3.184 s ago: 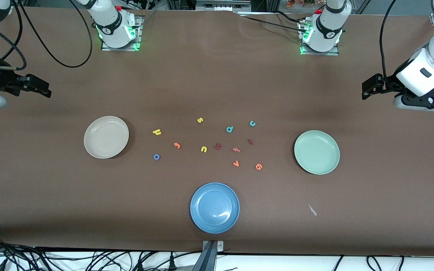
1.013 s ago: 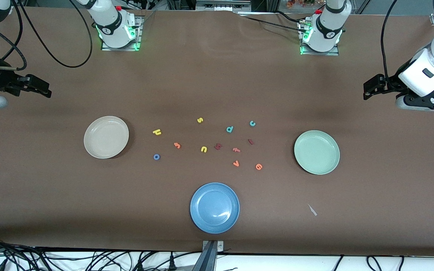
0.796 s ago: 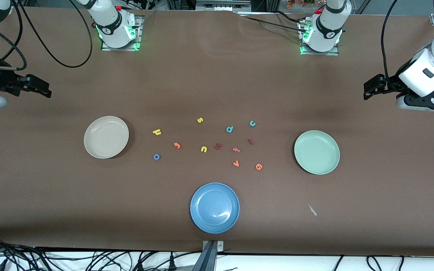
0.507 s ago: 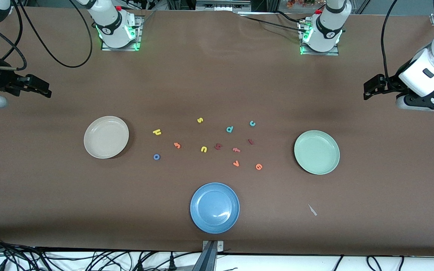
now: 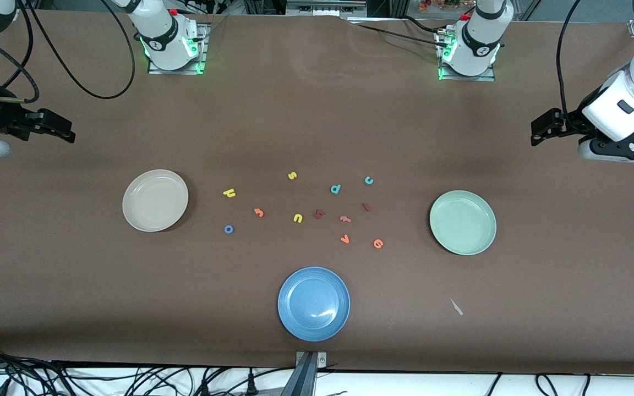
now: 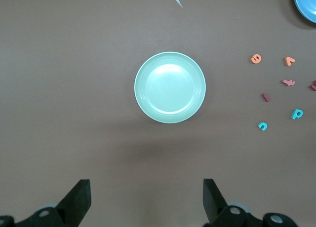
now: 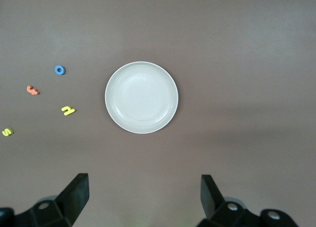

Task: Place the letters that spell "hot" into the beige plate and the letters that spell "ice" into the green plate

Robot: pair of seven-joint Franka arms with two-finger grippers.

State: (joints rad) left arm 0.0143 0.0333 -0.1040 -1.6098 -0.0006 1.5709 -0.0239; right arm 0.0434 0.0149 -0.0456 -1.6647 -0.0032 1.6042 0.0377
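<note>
Left pincer (image 5: 537, 133) shifted slightly, both spread, right pincer (image 5: 67, 131) waiting

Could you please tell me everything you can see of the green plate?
The green plate is a round, shallow dish in pale mint green, with a smooth glossy look like plastic and a low raised rim around a flat well. It sits upright and flat on the brown table toward the left arm's end, and it is empty. Nothing touches it. The nearest letters, an orange "e" and a dark red "i", lie apart from it on the table.
</note>
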